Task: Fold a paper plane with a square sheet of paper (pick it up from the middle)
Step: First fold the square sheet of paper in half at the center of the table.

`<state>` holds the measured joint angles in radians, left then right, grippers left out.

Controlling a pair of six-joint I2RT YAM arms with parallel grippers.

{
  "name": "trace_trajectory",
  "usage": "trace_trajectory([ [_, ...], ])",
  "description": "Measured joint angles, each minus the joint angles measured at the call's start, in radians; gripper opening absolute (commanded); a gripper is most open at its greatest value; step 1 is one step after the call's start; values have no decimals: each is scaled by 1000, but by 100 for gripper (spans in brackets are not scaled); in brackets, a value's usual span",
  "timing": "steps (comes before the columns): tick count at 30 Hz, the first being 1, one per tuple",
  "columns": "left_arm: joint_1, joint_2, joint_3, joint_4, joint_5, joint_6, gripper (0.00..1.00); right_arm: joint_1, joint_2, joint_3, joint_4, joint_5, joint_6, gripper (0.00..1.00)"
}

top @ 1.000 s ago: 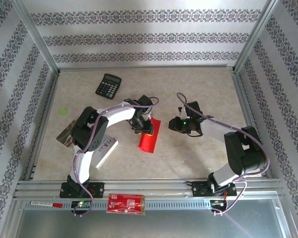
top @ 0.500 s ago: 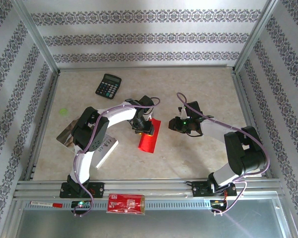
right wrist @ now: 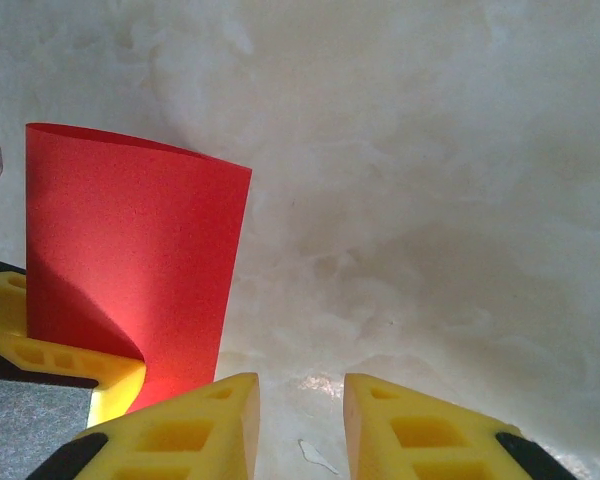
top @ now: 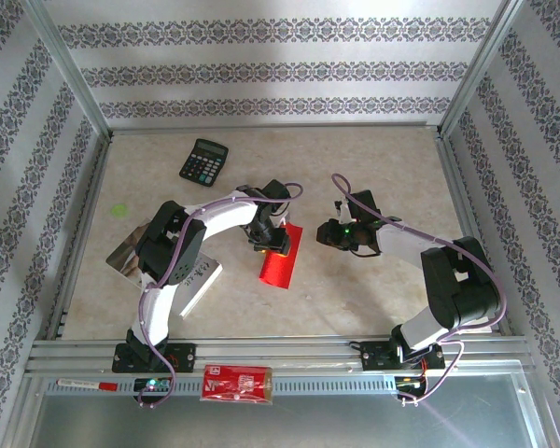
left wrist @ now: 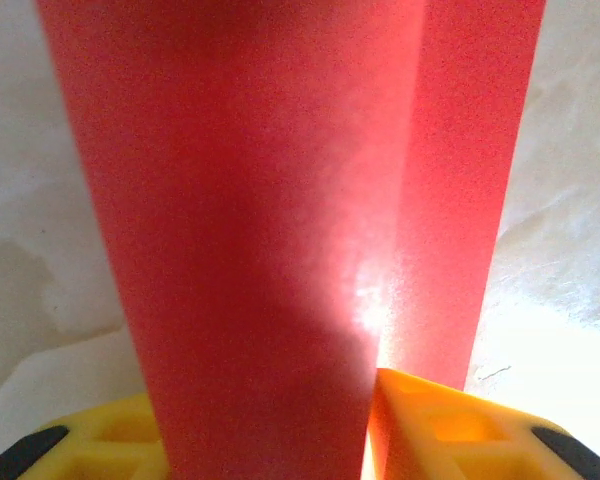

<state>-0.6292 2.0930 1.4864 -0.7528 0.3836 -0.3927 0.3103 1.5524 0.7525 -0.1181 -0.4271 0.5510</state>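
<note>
The square sheet of paper [top: 281, 261] is bright red and lies mid-table, curled over into a narrow strip. My left gripper [top: 270, 240] sits on its far end. In the left wrist view the red sheet [left wrist: 280, 200] runs up between the yellow fingers [left wrist: 450, 425], bowed into a fold, with the left gripper [left wrist: 270, 430] part open around it. My right gripper [top: 325, 233] hovers just right of the sheet. It stands open [right wrist: 300, 425] over bare table, and the curled sheet [right wrist: 130, 260] rises at its left, apart from it.
A black calculator [top: 203, 161] lies at the back left. A white booklet [top: 198, 280] and a silvery packet [top: 126, 250] lie by the left arm. A red printed packet [top: 237, 384] and a pen [top: 84, 384] rest on the front rail. Frame posts border the table.
</note>
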Motion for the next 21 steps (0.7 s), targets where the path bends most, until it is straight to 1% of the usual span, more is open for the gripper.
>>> trace_trajectory([
  [21, -2, 1, -1, 2, 0, -12, 42, 0, 3, 0, 0, 0, 0, 28],
])
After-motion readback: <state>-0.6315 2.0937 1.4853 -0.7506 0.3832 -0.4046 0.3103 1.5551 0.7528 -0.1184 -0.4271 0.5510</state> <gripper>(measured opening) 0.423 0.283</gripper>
